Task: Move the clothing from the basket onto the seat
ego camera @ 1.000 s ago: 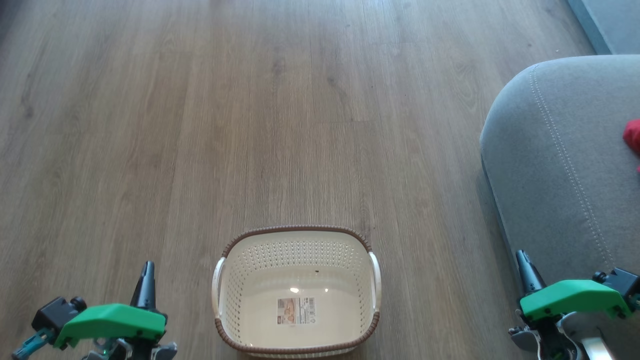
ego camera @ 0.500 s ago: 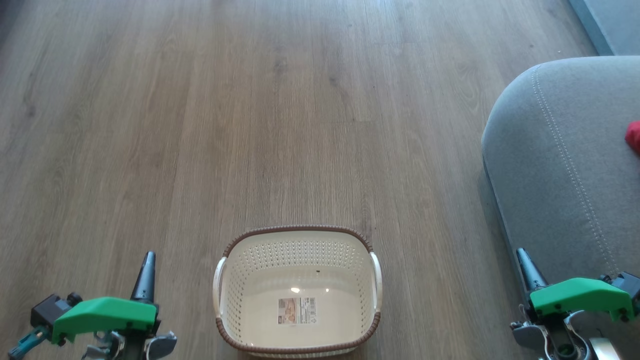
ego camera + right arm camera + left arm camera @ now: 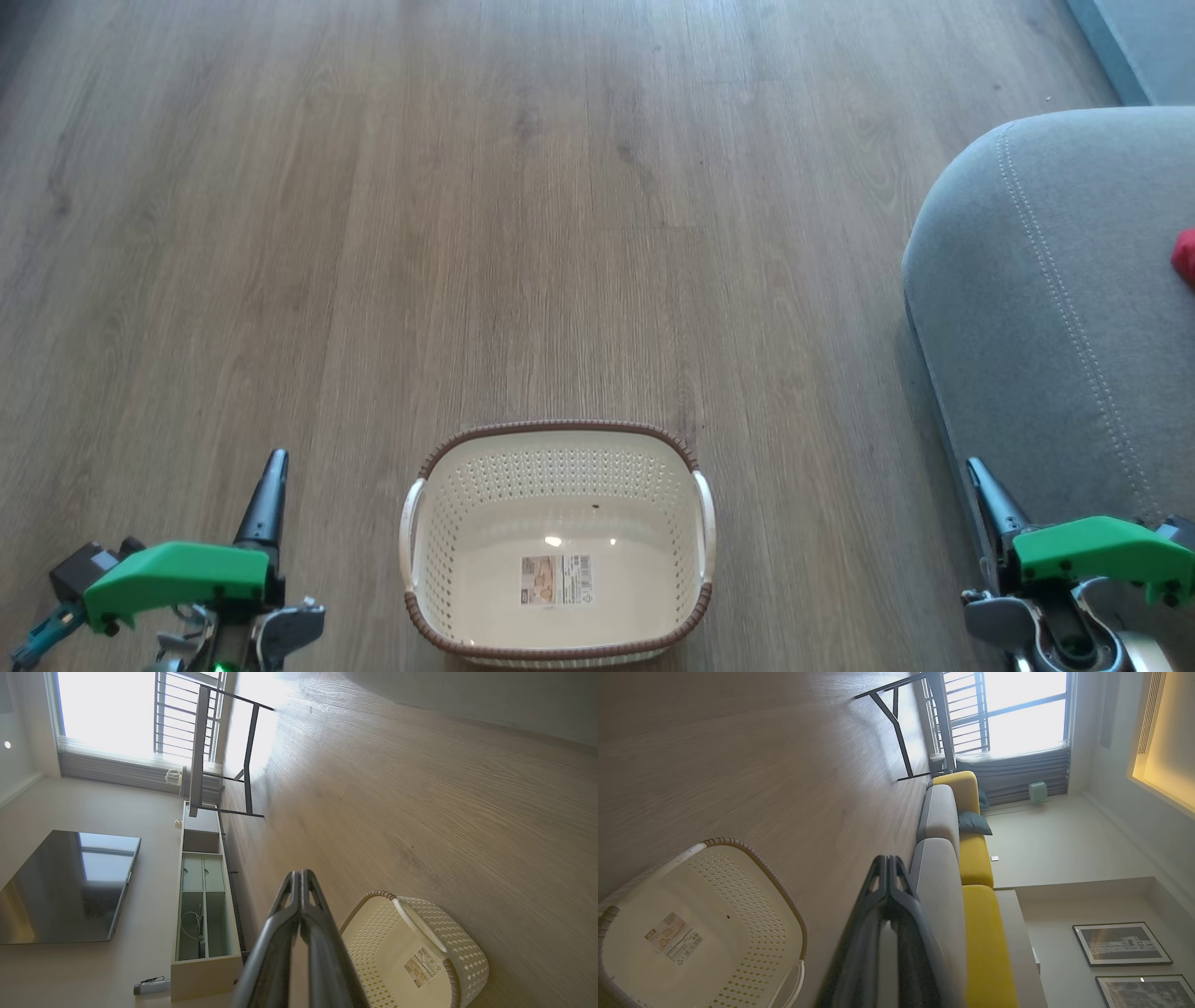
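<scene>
1. Both grippers are pressed together and hold nothing. The left gripper (image 3: 272, 467) is near-left of the basket (image 3: 560, 427); the right gripper (image 3: 977, 471) is near-right, at the edge of the seat (image 3: 1046, 317).
2. Basket sits on the floor (image 3: 560, 233), nothing inside, label (image 3: 555, 579) showing on its bottom.
3. Visible clothing (image 3: 1187, 257): a red patch on the seat, far right, cut by the frame.
4. Risk: pile extent unseen. Fabric near the rounded corner could slide to the floor.
5. Risk: right arm is close to the seat; a swing could drag fabric off.
</scene>
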